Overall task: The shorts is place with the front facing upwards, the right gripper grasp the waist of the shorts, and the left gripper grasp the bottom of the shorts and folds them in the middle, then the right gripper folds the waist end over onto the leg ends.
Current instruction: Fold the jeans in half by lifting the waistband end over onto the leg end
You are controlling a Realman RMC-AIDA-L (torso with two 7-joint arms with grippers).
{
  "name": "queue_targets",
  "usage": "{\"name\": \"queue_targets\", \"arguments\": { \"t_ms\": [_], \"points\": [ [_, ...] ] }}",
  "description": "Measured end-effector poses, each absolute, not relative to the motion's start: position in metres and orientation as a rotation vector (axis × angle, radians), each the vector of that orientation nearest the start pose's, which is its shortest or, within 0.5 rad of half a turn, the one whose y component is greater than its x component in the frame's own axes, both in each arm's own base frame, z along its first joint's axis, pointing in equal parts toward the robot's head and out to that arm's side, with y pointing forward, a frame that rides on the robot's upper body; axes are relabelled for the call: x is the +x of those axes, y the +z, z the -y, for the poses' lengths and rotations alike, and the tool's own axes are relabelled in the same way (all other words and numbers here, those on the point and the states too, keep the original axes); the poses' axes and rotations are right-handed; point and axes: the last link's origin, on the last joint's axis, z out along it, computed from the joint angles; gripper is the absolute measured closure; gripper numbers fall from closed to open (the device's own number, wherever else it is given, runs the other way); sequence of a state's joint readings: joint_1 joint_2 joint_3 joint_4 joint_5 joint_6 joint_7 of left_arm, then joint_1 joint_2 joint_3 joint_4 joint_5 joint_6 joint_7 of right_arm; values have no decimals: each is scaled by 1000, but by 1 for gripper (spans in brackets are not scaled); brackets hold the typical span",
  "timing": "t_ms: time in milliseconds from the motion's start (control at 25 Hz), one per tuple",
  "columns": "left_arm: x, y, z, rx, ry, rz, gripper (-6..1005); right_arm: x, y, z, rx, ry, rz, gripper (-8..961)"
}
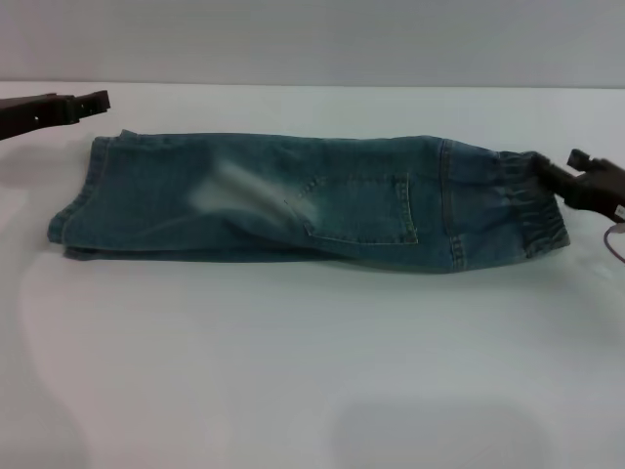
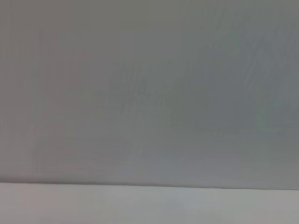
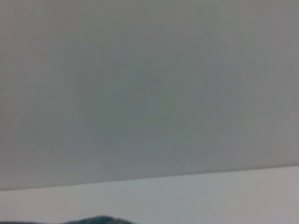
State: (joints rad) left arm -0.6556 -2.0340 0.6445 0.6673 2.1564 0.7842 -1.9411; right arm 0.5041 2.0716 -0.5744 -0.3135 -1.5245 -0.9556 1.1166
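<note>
The blue-green denim shorts (image 1: 293, 200) lie flat on the white table (image 1: 312, 371), doubled lengthwise, with a stitched pocket on top. The gathered elastic waist (image 1: 532, 200) points right. The leg ends (image 1: 83, 200), the bottom of the shorts, point left. My right gripper (image 1: 566, 171) is at the waist's far upper corner, its tip over the ruffled band. My left gripper (image 1: 98, 101) hovers behind the leg ends, a little apart from the cloth. A sliver of denim (image 3: 100, 220) shows in the right wrist view.
A grey wall (image 1: 312, 39) rises behind the table's far edge. A thin cable loop (image 1: 615, 239) hangs below the right arm. The left wrist view holds only wall and table edge (image 2: 149, 184).
</note>
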Motion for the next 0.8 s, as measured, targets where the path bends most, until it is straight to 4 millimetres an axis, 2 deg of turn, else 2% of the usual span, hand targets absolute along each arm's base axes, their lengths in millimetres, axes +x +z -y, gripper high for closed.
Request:
{"name": "queue_targets", "arguments": {
  "t_ms": [120,320,440,560,600,800],
  "points": [
    [-304,61,-434,-1928,-423,1079,308,342,6,-362,-1913,718,-973,328],
    [-295,63,-431,-1952,-540,1006,185,331,37,-365,-1929,820,-960,316],
    [-288,63,-426,-1975,-639,944,184,320,55,-370,-2017,810,-986,316],
    [-280,57,-419,-2008,-756,860,183,306,71,-376,-2150,729,-1078,316],
    [-275,54,-413,-2018,-839,782,183,302,76,-379,-2186,697,-1109,316],
    [-270,50,-400,-2011,-949,648,183,281,100,-390,-2350,439,-1267,315]
  ]
}}
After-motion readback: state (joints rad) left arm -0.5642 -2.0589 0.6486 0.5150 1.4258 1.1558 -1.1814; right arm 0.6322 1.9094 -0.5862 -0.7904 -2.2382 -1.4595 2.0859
